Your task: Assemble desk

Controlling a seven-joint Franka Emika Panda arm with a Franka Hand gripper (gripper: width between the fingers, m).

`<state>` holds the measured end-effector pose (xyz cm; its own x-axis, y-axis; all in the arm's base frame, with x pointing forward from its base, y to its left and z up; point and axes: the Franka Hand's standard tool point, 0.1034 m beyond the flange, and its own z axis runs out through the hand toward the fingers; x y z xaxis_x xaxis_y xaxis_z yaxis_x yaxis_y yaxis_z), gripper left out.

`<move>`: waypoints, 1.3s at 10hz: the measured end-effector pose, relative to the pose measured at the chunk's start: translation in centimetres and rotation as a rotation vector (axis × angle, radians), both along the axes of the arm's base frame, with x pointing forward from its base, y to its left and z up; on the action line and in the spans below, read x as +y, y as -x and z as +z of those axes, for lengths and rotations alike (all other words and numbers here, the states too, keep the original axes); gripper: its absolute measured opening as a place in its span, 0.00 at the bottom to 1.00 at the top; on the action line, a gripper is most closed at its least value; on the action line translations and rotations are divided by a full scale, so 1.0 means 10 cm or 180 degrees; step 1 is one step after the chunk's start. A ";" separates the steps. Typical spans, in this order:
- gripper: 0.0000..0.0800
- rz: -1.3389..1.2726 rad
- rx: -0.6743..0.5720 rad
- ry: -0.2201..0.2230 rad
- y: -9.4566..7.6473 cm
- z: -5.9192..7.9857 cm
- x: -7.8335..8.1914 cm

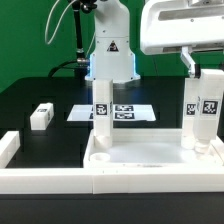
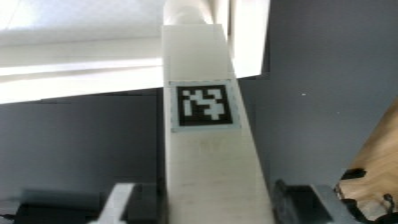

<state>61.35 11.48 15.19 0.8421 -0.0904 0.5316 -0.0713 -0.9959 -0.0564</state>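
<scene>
The white desk panel [image 1: 150, 152] lies at the front of the table with its raised rim up. One tagged white leg [image 1: 102, 105] stands upright in the panel's corner on the exterior view's left. My gripper [image 1: 194, 66] comes down from the upper right and is shut on a second tagged leg [image 1: 202, 110], which is held in the air above the panel's side on the exterior view's right. In the wrist view this leg [image 2: 210, 110] runs between my fingers [image 2: 128, 203], and both pads touch its sides. A loose leg [image 1: 40, 116] lies on the black table at the exterior view's left.
The marker board [image 1: 128, 111] lies behind the panel, in front of the robot base [image 1: 110, 55]. White border wall segments [image 1: 45, 182] run along the front and the left corner. A blurred tan shape [image 2: 377, 160] shows at the wrist view's edge.
</scene>
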 end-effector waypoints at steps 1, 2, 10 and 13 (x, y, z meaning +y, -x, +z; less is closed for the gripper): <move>0.36 -0.0002 -0.0009 0.0001 -0.03 0.00 0.01; 0.36 -0.0015 -0.0015 -0.0009 -0.05 0.01 0.02; 0.36 0.0058 0.0023 0.0070 -0.06 -0.12 0.02; 0.36 0.0073 0.0034 0.0080 -0.05 -0.15 0.03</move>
<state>61.82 11.78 13.65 0.8495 -0.0578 0.5243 -0.0489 -0.9983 -0.0308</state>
